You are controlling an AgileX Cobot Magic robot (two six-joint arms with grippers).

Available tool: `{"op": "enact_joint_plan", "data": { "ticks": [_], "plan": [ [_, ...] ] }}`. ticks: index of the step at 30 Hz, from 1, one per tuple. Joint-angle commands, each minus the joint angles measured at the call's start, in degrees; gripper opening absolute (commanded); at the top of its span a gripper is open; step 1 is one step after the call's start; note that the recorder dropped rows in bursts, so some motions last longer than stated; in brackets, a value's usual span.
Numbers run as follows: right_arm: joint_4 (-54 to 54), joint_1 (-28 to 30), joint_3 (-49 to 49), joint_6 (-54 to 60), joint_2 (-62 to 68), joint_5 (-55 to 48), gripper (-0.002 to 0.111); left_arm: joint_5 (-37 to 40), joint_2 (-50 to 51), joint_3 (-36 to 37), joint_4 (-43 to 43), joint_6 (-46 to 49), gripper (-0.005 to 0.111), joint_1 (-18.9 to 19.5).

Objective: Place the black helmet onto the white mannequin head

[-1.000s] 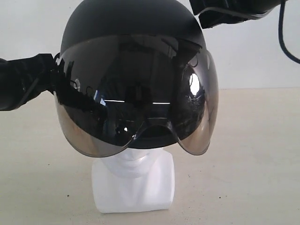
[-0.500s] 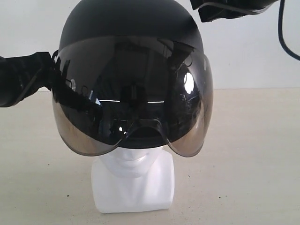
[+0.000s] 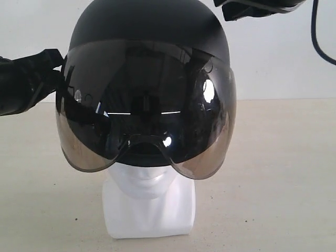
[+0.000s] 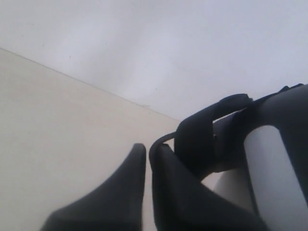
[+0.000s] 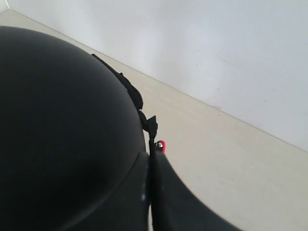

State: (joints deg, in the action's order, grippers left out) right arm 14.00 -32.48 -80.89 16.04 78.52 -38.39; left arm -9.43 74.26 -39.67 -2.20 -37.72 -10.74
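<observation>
Black helmet [image 3: 149, 29] sits over the white mannequin head [image 3: 149, 207] in the exterior view. Its smoky visor [image 3: 147, 110] covers the face, so I see only the chin and blocky neck base, which stands on the desk [image 3: 273, 184]. My left tool [image 3: 55, 63] is against the helmet's side, by the visor's upper corner. My right tool [image 3: 236, 10] hangs above the helmet's other shoulder, just clear of the shell.

On the left wrist view, the left tool [image 4: 147, 147] is closed, its two fingers [image 4: 120, 187] lying together with only a slit between them. The black helmet's [image 4: 199, 139] dark edge lies just past the tips, and a thin black loop runs from it to the fingertips. I cannot tell whether anything is pinched.

On the right wrist view, the black helmet's [image 5: 62, 125] dome fills one side, right beside the right tool [image 5: 150, 149]. Its fingers [image 5: 183, 207] meet along a thin seam, so it looks closed, with nothing visible between them.
</observation>
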Motion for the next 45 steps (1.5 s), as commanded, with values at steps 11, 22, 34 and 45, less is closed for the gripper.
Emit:
{"op": "enact_joint_plan", "data": {
  "ticks": [11,22,34,45],
  "plan": [
    [-0.99,-0.04,-2.05,0.57,-1.32,2.62,0.0,14.86,3.91,1.82,-3.39,6.53,0.005,1.6],
    [18.81,-0.04,-11.23,15.08,-1.21,-8.45,0.0,15.07,1.13,1.82,-3.39,6.53,0.005,1.6],
    [27.61,-0.04,-11.23,21.99,4.48,-10.29,0.0,15.32,0.74,1.82,-3.17,6.53,0.005,1.6],
    [29.15,-0.15,-11.23,23.46,7.59,-10.11,0.0,15.32,0.74,1.59,-3.17,6.53,0.005,1.6]
  ]
}}
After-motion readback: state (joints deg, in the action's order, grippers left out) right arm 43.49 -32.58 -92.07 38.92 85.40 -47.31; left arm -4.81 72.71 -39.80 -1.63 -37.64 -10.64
